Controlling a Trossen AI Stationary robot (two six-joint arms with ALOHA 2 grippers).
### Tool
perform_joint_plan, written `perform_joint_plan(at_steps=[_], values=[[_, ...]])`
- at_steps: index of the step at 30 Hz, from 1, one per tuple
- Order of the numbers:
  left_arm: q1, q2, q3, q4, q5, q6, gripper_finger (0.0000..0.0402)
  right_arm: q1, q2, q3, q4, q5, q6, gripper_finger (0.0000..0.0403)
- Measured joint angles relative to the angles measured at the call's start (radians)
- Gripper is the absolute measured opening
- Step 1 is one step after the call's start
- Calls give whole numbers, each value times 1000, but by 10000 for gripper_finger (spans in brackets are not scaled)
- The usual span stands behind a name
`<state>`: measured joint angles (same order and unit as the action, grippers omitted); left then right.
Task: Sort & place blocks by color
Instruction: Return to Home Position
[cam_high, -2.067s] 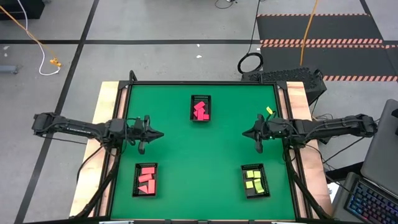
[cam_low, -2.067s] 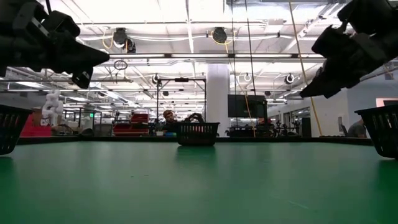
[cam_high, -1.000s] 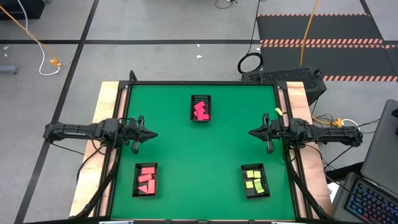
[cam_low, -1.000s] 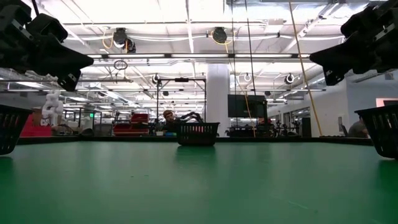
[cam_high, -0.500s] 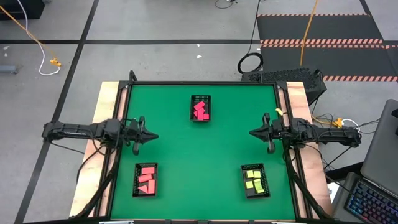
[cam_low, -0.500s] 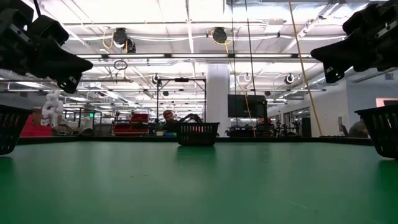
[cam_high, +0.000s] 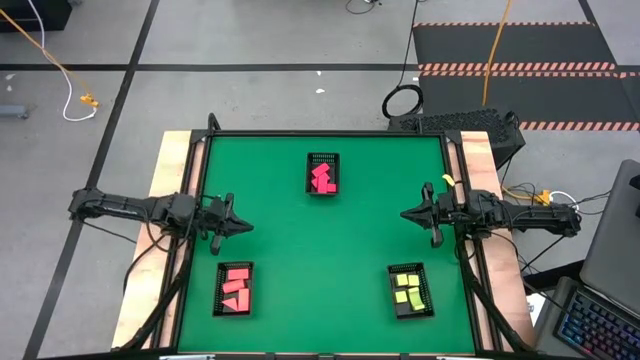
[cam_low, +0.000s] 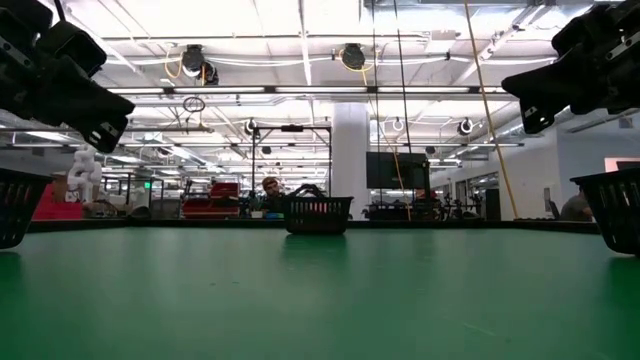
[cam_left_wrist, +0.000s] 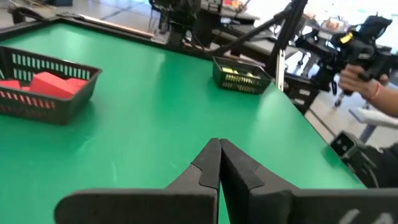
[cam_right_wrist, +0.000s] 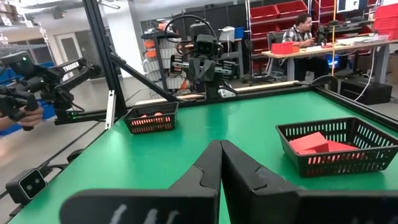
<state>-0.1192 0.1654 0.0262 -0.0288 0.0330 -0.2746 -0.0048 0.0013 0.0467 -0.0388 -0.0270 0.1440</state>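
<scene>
3 black mesh trays (cam_high: 323, 155): 1 holds magenta-pink blocks (cam_high: 322, 180), 1 coral-red blocks (cam_high: 236, 290), 1 yellow-green blocks (cam_high: 408, 292); counts per pile unclear.

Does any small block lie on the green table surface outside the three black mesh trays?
No, the high view shows the small coloured blocks only inside the black mesh trays.

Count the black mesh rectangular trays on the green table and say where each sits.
3 trays: far-middle tray holding magenta-pink blocks, front-left tray holding coral-red blocks, front-right tray holding yellow-green blocks.

Mesh tray (cam_low: 318, 214) far across green table (cam_low: 320, 300); left tool (cam_low: 112, 125), right tool (cam_low: 520, 105) aloft.
</scene>
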Motion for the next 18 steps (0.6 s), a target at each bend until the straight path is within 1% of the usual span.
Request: perform_joint_plan(at_steps=[3,6,8,11,13,18], values=[[-10,0,18,-52,-9,3,5,0,0,0,-6,0,0,0],[-10,0,19,-52,-46,22,5,0,4,-1,-10,1,0,0],[-9,0,19,-47,-92,48,5,0,4,-1,-10,1,-4,0],[-8,0,19,-31,-190,79,5,0,4,-1,-10,1,-4,0],[-8,0,17,-22,-230,96,5,0,4,-1,-10,1,10,0],[-9,-2,14,12,-244,127,5,0,4,-1,-2,0,57,0]])
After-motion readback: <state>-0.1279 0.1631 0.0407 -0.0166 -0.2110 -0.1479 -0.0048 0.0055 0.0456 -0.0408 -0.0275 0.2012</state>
